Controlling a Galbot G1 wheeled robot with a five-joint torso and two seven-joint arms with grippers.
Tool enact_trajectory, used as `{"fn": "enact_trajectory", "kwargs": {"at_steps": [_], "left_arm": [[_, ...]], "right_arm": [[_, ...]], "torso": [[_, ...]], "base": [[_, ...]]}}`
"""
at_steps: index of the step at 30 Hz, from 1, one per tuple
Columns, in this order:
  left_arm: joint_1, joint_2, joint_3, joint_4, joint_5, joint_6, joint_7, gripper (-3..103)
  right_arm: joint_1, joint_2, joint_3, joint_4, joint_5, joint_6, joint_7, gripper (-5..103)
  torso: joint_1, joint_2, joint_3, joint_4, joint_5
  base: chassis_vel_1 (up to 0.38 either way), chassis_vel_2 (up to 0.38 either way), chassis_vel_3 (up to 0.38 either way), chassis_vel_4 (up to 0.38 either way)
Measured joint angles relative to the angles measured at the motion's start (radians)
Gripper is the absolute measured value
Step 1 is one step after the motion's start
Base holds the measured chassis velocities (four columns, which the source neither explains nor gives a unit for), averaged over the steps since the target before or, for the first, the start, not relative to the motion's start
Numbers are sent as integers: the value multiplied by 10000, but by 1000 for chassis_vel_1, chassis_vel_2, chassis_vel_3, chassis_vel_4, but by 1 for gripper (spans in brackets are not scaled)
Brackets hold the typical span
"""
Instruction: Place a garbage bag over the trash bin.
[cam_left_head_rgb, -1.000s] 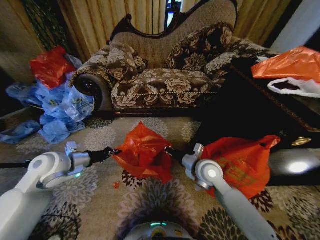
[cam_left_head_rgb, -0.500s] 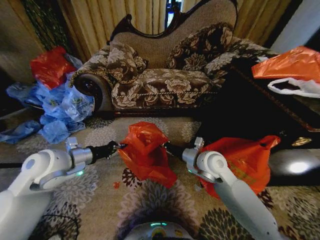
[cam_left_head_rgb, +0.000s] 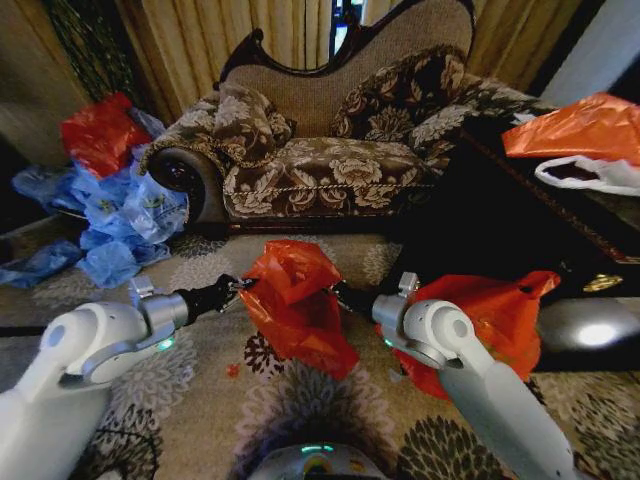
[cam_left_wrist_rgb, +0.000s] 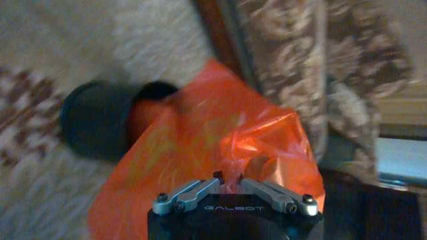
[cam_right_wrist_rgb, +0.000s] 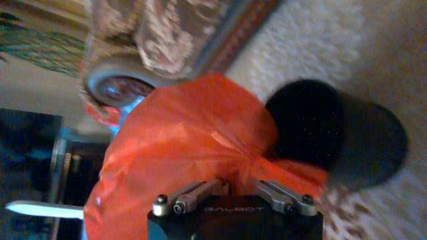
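The red-orange garbage bag (cam_left_head_rgb: 297, 305) hangs stretched between my two grippers above the patterned carpet. My left gripper (cam_left_head_rgb: 243, 287) is shut on its left edge and my right gripper (cam_left_head_rgb: 342, 294) on its right edge. The left wrist view has the fingers (cam_left_wrist_rgb: 229, 183) pinching crinkled bag (cam_left_wrist_rgb: 220, 140), with the black trash bin (cam_left_wrist_rgb: 97, 120) partly under the bag's far end. From the right wrist, my right gripper (cam_right_wrist_rgb: 237, 186) grips the bag (cam_right_wrist_rgb: 180, 140) beside the bin (cam_right_wrist_rgb: 347, 137). In the head view the bin is hidden behind the bag.
A patterned sofa (cam_left_head_rgb: 320, 150) stands just beyond the bag. Blue bags (cam_left_head_rgb: 115, 215) with a darker red bag (cam_left_head_rgb: 100, 130) lie at the left. A larger orange bag (cam_left_head_rgb: 490, 315) sits behind my right arm, by a dark table (cam_left_head_rgb: 520, 210) holding more bags.
Both grippers have carried the bag a little farther forward and higher, and the two arms have drawn slightly closer together.
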Motion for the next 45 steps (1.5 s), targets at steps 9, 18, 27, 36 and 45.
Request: {"fn": "enact_trajectory", "kwargs": {"at_steps": [9, 18, 27, 36, 45], "left_arm": [[1089, -493, -505, -823, -110, -115, -716, 0], [-203, -462, -155, -95, 236, -564, -557, 0], [-3076, -1064, 1495, 2939, 1402, -128, -204, 0], [-4204, -1519, 2867, 4668, 2410, 363, 198, 0], [-2765, -655, 1957, 2809, 1559, 156, -706, 0]], "right_arm": [[-1353, -142, -1, 997, -313, 183, 35, 0], [486, 635, -55, -542, -395, 80, -17, 0], [1816, 1654, -267, -3206, -1392, -407, -576, 0], [1351, 1646, -311, -3857, -2055, -585, -1000, 0], [308, 1043, -186, -2271, -1439, -485, -543, 0]], "torso": [[-2, 1, -2, -1, 5], [0, 1, 0, 1, -1], [3, 0, 2, 0, 0], [3, 0, 2, -2, 0], [-3, 0, -2, 3, 1]], "base": [[0, 0, 0, 0], [0, 0, 0, 0], [0, 0, 0, 0], [0, 0, 0, 0], [0, 0, 0, 0]]}}
